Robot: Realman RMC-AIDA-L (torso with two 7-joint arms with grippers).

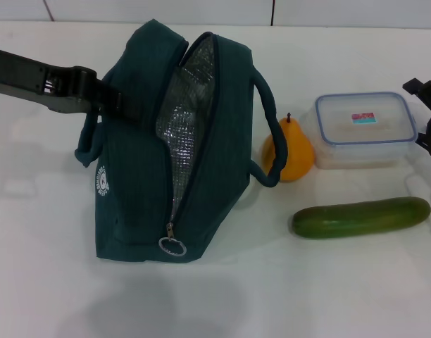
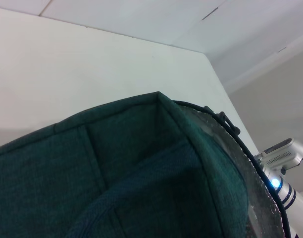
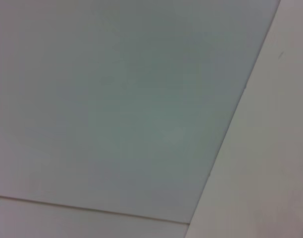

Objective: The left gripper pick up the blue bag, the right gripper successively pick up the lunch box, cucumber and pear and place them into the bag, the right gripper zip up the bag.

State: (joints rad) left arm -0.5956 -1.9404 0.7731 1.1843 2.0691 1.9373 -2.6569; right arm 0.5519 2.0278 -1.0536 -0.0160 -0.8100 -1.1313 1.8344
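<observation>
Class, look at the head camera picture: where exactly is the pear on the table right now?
In the head view the pear stands upright on the white table, right of centre, between the blue bag and the lunch box, behind the cucumber.

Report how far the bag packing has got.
Done: the left claw is at the blue bag, which stands unzipped with its silver lining showing. In hand: the right claw is beside the lunch box. Left: lunch box, cucumber and pear all sit on the table; zipping follows.
</observation>
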